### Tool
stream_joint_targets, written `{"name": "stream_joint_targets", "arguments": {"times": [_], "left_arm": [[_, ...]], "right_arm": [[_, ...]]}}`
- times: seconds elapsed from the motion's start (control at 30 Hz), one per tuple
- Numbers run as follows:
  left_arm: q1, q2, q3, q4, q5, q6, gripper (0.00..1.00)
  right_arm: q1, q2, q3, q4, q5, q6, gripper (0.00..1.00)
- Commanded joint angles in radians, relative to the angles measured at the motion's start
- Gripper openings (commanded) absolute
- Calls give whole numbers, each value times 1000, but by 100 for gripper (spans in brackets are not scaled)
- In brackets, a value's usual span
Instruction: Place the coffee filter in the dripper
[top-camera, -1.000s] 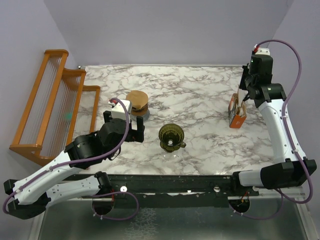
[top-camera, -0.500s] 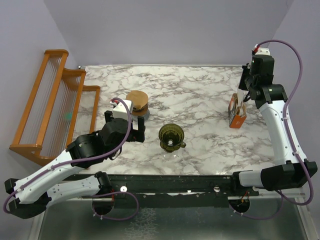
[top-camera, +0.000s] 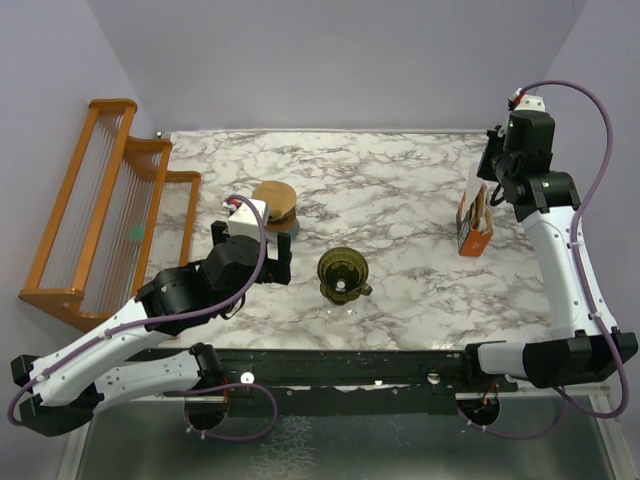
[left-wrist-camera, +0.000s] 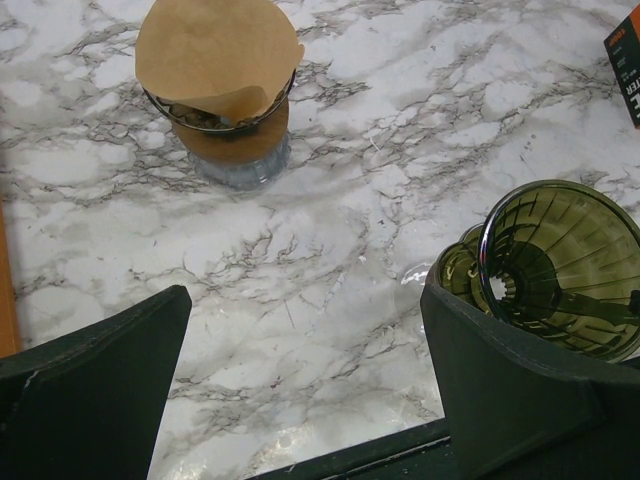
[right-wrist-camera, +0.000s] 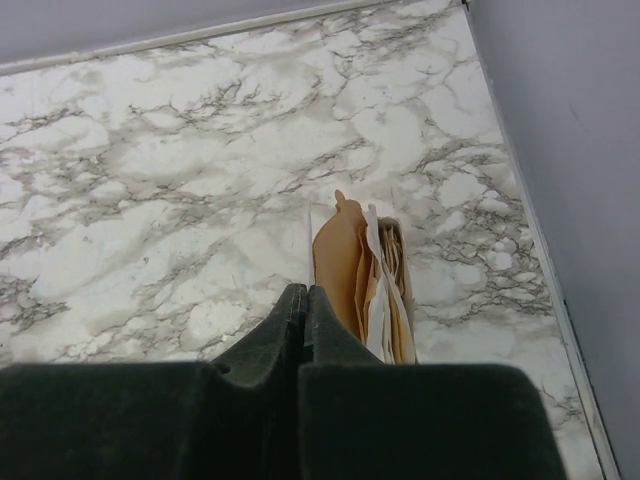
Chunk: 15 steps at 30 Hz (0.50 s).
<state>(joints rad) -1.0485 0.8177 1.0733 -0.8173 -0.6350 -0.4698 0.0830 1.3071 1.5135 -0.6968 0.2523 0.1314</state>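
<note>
Pressed flat against each other with no gap showing, the jaws of the right gripper (right-wrist-camera: 303, 293) point down at the top of an orange box (top-camera: 470, 232) standing near the right edge of the marble table (top-camera: 400, 180). Just past the fingertips, the box's open top shows sheets standing on edge, tan ones mixed with the white paper of the coffee filter (right-wrist-camera: 376, 312). A thin white edge rises right to the fingertips, but I cannot tell whether it is actually caught between them. The sheets stand upright, so their long way runs up and down at a slant to the fingers, and I'd judge a straight upward pull is what frees one. From there the dripper (top-camera: 342, 272) lies well apart, off to the robot's left near the middle of the table, upright on its base, mouth facing up and nothing in it. The left gripper (top-camera: 270, 260) is the nearer one to it. Its jaws gape wide and hold nothing, hanging just beside the dripper, whose rim shows past one finger in the wrist view. Farther back sits a tan paper (left-wrist-camera: 215, 50) on a small stand, not the one wanted.
</note>
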Motion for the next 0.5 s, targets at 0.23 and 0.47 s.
{"name": "stream_joint_targets", "arguments": {"times": [0.23, 0.47], "left_arm": [[4, 17, 30, 5, 14, 7, 99], [4, 20, 28, 5, 22, 1, 99]], "right_arm": [[-8, -48, 4, 10, -134, 42, 1], [-7, -75, -20, 55, -313, 45, 1]]}}
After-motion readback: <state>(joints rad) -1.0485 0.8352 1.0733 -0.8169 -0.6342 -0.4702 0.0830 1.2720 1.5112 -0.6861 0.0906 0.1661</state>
